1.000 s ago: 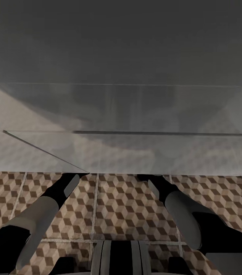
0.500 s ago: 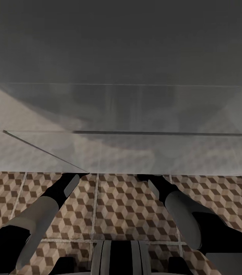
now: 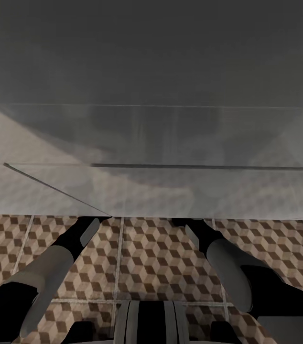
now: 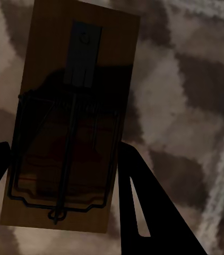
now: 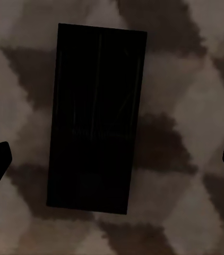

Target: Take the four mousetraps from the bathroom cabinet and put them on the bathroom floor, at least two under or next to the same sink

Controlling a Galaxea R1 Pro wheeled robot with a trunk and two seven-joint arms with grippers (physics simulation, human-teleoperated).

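Note:
In the left wrist view a brown mousetrap (image 4: 69, 117) with dark wire parts sits between my left gripper's (image 4: 64, 146) black fingers (image 4: 138, 186), which press against its two long edges just above the cube-patterned bathroom floor (image 4: 197, 106). Seen from the right wrist, a second, darker mousetrap (image 5: 96, 117) lies flat on the floor (image 5: 197, 106). My right gripper (image 5: 112, 151) is spread wide open around it, clear of both sides. In the head view both forearms reach forward under the white sink unit (image 3: 151, 191), which hides both hands.
The white unit's pale face looms close across the upper head view, with a dark slit (image 3: 209, 166) across it. Patterned floor tiles (image 3: 156, 258) show between my arms, and my own base (image 3: 149, 322) is at the near edge.

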